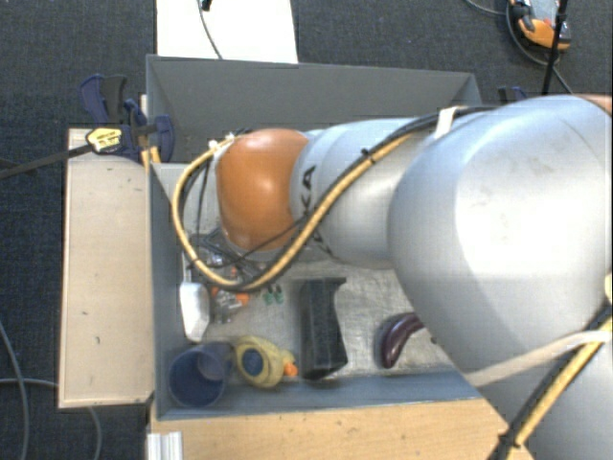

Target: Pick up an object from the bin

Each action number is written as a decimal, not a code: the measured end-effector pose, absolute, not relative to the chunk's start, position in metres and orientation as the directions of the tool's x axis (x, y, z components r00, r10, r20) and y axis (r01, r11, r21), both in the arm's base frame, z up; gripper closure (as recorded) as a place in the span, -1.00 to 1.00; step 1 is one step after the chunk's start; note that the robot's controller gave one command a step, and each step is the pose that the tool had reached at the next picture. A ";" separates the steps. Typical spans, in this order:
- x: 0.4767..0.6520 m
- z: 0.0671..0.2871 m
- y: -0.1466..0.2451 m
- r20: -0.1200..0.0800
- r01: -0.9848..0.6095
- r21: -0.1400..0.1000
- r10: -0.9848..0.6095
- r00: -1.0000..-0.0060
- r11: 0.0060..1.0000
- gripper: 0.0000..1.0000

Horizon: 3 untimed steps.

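Claw point(218, 295), its grip impossible to tell, hangs just beside white object point(194, 311) at left wall of bin point(164, 276).

Blue cup point(198, 377) at lower left, yellow toy point(262, 363) just beside it, then black block point(322, 327) and purple curved piece point(394, 339).

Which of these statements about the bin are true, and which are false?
1. A blue cup lies in the bin's lower left corner, as pictured. True.
2. A black block lies between a yellow toy and a purple thing. True.
3. The arm reaches in from the picture's left. False: it comes from the right.
4. The yellow toy lies against the far wall. False: it lies beside the cup, by the near wall.
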State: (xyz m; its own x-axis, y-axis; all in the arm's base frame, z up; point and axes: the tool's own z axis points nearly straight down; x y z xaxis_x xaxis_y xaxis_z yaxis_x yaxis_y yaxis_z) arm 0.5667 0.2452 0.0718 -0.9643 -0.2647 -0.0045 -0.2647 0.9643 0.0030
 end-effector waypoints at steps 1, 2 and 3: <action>0.585 0.191 0.241 -0.003 -0.239 0.001 -0.239 -0.971 0.971 1.00; 0.585 0.191 0.241 -0.003 -0.239 0.001 -0.239 -0.971 0.971 1.00; 0.576 0.235 0.247 -0.001 -0.279 0.000 -0.279 -0.960 0.960 1.00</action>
